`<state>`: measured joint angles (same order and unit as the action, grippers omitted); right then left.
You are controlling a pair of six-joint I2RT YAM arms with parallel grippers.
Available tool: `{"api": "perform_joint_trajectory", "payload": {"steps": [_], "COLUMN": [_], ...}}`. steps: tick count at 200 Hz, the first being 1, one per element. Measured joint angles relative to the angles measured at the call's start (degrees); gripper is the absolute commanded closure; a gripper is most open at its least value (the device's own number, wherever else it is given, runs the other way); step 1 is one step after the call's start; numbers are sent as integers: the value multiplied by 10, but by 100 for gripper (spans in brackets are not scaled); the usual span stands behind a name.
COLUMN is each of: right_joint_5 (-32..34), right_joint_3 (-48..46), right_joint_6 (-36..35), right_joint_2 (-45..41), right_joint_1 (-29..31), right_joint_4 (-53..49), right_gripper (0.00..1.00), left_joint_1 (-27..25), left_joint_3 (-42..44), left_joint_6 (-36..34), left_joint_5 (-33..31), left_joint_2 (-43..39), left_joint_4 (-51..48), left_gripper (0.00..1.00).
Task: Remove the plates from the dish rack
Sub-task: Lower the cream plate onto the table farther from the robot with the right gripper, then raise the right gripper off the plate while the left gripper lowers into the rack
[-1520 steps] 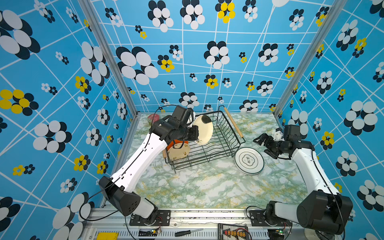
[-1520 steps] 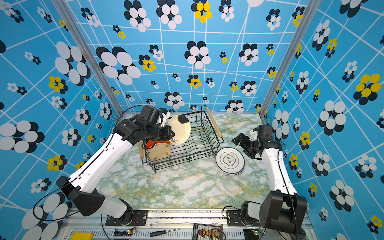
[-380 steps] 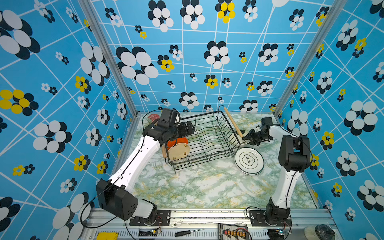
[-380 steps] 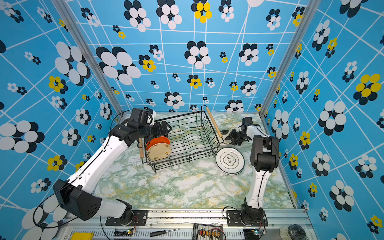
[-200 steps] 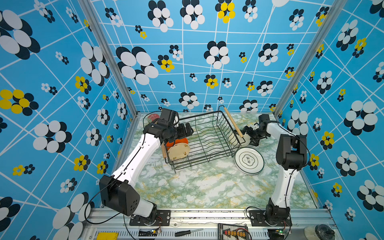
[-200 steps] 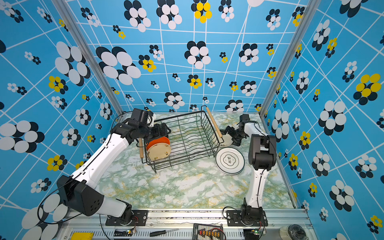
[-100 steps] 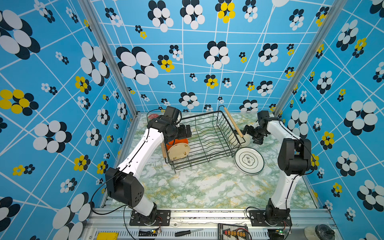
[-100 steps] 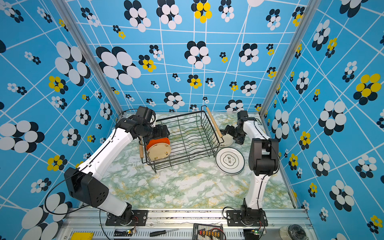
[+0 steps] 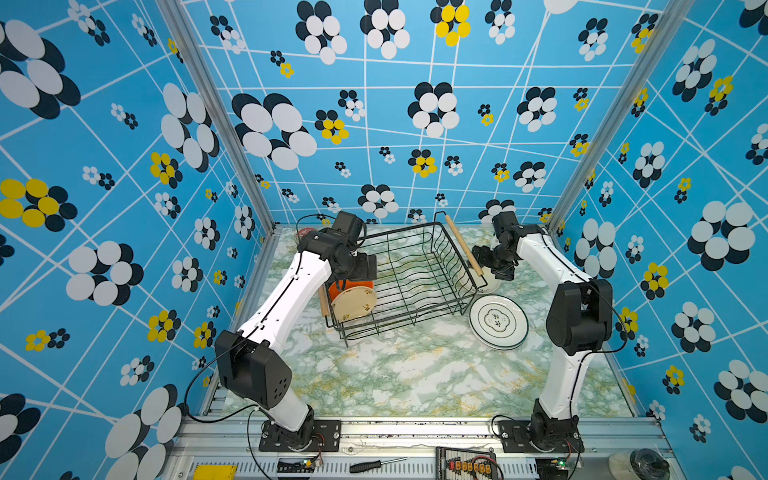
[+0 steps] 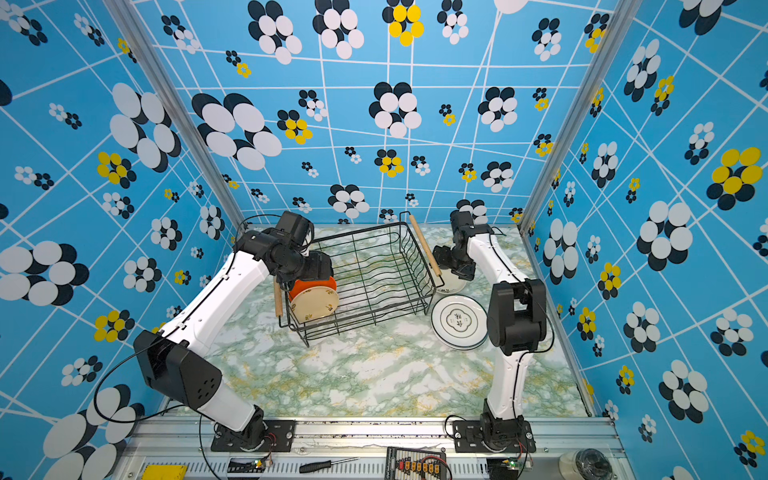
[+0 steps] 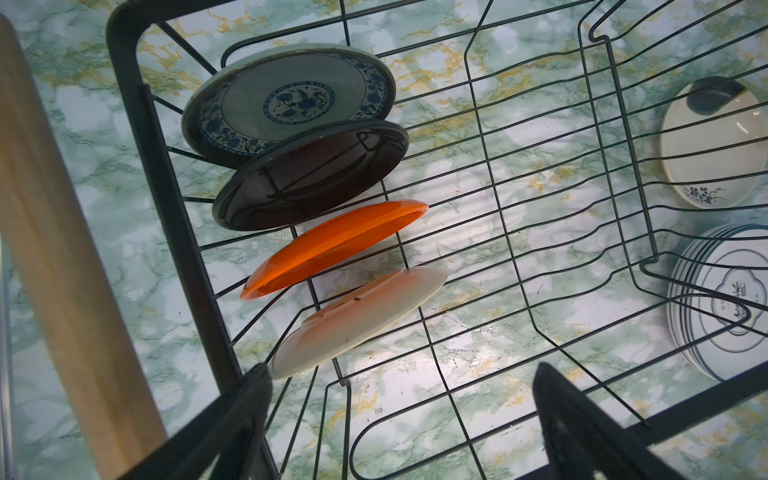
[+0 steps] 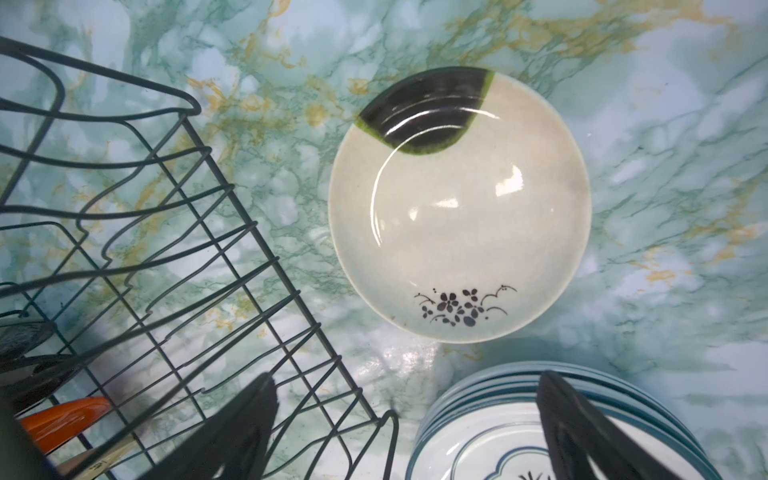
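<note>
The black wire dish rack (image 9: 405,320) (image 10: 365,324) (image 11: 174,199) stands at mid table. At its left end several small plates stand on edge: a blue-patterned plate (image 11: 291,104), a black plate (image 11: 311,178), an orange plate (image 11: 336,245) (image 9: 351,284) and a cream plate (image 11: 361,320) (image 9: 353,303). My left gripper (image 11: 401,374) (image 9: 361,266) hovers open above them, holding nothing. To the right of the rack a cream plate with a dark patch (image 12: 457,208) lies flat beside a stack of white ringed plates (image 9: 498,322) (image 12: 498,449). My right gripper (image 12: 407,380) (image 9: 494,266) hangs open and empty over them.
The rack's wooden handles (image 9: 463,245) (image 11: 62,249) run along its two short ends. A small red-lidded tin (image 9: 305,232) sits at the back left corner. Patterned blue walls close in the left, back and right sides. A screwdriver (image 9: 374,465) lies on the front rail.
The dark-patched cream plate that my left gripper held over the rack earlier now lies on the table to the rack's right. Both arms have drawn back over the last second, with the grippers now open.
</note>
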<state>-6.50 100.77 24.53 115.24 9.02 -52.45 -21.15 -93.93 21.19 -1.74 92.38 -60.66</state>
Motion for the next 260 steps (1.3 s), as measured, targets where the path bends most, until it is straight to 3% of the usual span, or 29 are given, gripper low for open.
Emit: {"api": "perform_joint_trajectory", "payload": {"steps": [68,134,172,224,260], "right_joint_5": [-16,-26,-15,-17,-20], "right_joint_3": [101,264,257,115,72], "right_joint_6": [-38,-78,-74,-59,-59], "right_joint_2": [66,165,161,71,3], "right_joint_1": [57,89,89,58,38], "right_joint_4": [-50,-116,-122,-81,-66], "right_gripper": [1,1,1,1,1], "left_joint_1": [-3,1,22,48,60], "left_joint_3": [-25,-37,-37,-36,-30], "left_joint_6": [-30,-42,-50,-67,-78], "left_joint_5": [-52,-123,-142,-144,-144], "left_joint_2": [14,36,47,90,106], "left_joint_4": [-73,-157,-178,-176,-171], "left_gripper": [1,4,10,22,26]}}
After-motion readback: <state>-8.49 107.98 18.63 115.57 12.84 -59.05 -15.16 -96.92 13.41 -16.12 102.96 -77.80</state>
